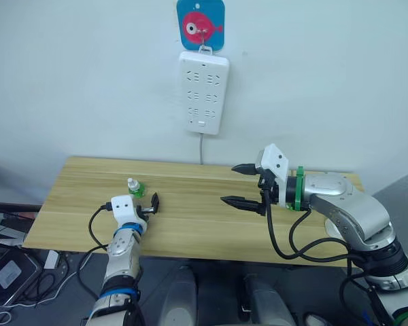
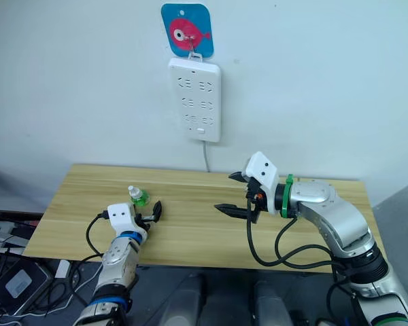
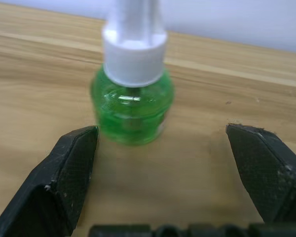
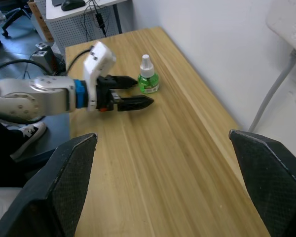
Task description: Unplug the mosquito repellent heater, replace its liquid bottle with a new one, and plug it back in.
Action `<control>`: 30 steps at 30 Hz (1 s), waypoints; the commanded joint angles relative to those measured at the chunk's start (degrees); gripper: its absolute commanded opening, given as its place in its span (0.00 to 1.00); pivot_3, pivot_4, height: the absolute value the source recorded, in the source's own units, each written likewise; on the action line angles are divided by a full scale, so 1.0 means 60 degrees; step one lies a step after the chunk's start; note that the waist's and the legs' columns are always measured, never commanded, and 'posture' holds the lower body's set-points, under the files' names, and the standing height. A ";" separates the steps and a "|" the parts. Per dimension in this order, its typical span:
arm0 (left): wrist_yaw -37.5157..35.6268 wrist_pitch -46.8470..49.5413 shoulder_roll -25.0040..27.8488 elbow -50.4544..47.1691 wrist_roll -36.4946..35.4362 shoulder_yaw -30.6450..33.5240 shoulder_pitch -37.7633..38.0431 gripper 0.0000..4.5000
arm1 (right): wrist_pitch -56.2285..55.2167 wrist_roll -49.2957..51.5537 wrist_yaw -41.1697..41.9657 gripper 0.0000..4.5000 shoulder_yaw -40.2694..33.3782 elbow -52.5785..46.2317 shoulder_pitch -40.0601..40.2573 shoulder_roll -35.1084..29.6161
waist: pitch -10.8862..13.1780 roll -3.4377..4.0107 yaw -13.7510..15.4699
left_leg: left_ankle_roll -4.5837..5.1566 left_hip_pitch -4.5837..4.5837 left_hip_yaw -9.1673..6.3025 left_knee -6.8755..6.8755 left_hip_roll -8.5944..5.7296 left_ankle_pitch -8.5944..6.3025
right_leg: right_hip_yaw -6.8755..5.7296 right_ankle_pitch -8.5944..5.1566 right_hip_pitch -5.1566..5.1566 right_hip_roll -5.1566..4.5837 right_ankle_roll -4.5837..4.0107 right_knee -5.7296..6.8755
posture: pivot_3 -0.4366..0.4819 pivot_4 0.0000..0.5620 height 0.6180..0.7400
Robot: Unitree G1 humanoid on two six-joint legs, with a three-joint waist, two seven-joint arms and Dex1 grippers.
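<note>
A small green liquid bottle (image 1: pixel 135 187) with a white cap stands upright on the left part of the wooden table (image 1: pixel 190 227). My left gripper (image 1: pixel 151 204) is open just beside it, low over the table. In the left wrist view the bottle (image 3: pixel 133 98) stands just beyond the fingertips, in line with the gap and untouched. My right gripper (image 1: pixel 229 183) hangs open and empty above the table's middle right, pointing toward the left arm. The mosquito repellent heater is mostly hidden behind my right arm, on the right part of the table.
A long white power strip (image 1: pixel 202 94) hangs on the wall under a blue fish hook (image 1: pixel 200 25), its cord (image 1: pixel 201 149) dropping behind the table. Nothing is plugged into its sockets. Cables and boxes (image 1: pixel 10 272) lie on the floor at the left.
</note>
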 commanded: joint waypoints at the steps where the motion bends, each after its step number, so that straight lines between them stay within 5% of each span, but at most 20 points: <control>1: -0.0019 -0.0628 0.0210 0.0690 -0.0101 0.0188 -0.0357 1.00 | -0.0046 0.0328 0.0176 0.99 -0.0123 -0.0710 -0.0331 0.0071 | 0.0002 -0.0002 -0.0019 | -0.0001 0.0000 0.0000 -0.0001 0.0001 0.0000 | 0.0000 0.0000 0.0000 0.0000 0.0000 0.0000 | 0.76 0.52 1.00; 16: -0.0089 -0.1378 0.0790 0.2189 0.0104 0.0020 -0.1351 1.00 | 0.0409 0.0696 -0.0225 0.99 -0.0324 -0.0655 -0.0687 0.0513 | 0.0106 -0.0004 -0.0034 | -0.0013 -0.0001 -0.0002 -0.0007 0.0004 -0.0006 | -0.0006 -0.0001 -0.0001 -0.0001 0.0001 -0.0005 | 0.76 0.53 1.00; 24: -0.0228 -0.1332 0.0855 0.2546 0.0006 0.0069 -0.1625 0.51 | 0.0460 0.0722 -0.0403 1.00 -0.0333 -0.0749 -0.0629 0.0530 | 0.0153 -0.0005 -0.0061 | -0.0029 -0.0005 0.0000 -0.0018 0.0007 -0.0016 | -0.0006 -0.0005 -0.0007 -0.0001 0.0009 -0.0013 | 0.74 0.53 1.00; 30: -0.0316 -0.1362 0.0856 0.2271 0.0056 -0.0028 -0.1529 0.50 | 0.0292 0.0714 -0.0503 1.00 -0.0385 -0.0843 -0.0572 0.0537 | 0.0167 -0.0007 -0.0134 | -0.0030 -0.0005 0.0000 -0.0021 0.0006 -0.0016 | -0.0005 -0.0006 -0.0007 -0.0002 0.0010 -0.0014 | 0.74 0.53 1.00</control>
